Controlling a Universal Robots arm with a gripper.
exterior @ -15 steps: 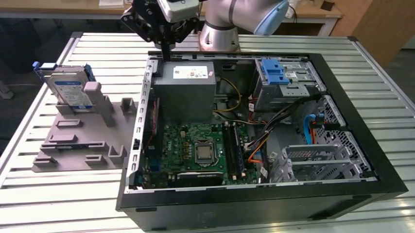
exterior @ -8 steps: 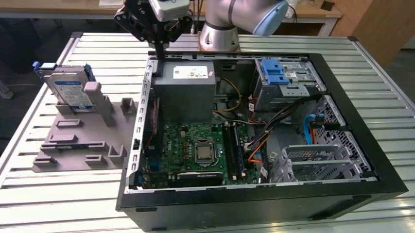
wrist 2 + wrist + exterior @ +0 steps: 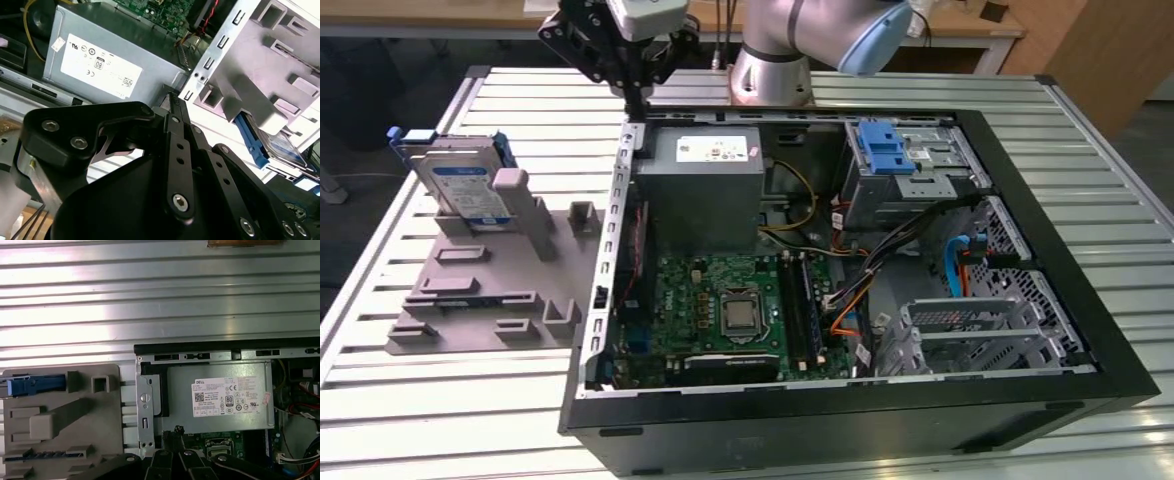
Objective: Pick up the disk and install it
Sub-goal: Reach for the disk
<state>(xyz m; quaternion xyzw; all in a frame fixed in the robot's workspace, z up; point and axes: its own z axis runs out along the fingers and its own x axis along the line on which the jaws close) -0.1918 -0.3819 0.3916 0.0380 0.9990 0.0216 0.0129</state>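
One disk [image 3: 464, 188] faces the exterior view, edge-on in the first wrist view; pincer [image 3: 636, 100] pressed together, empty.

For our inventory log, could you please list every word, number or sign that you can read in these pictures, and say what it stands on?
On the grey metal box, the white sticker: lines of print and symbols, too small to quote reliably.
On the disk, the blue-and-white label: print too small to read.
On the motherboard: any markings are too small to read.
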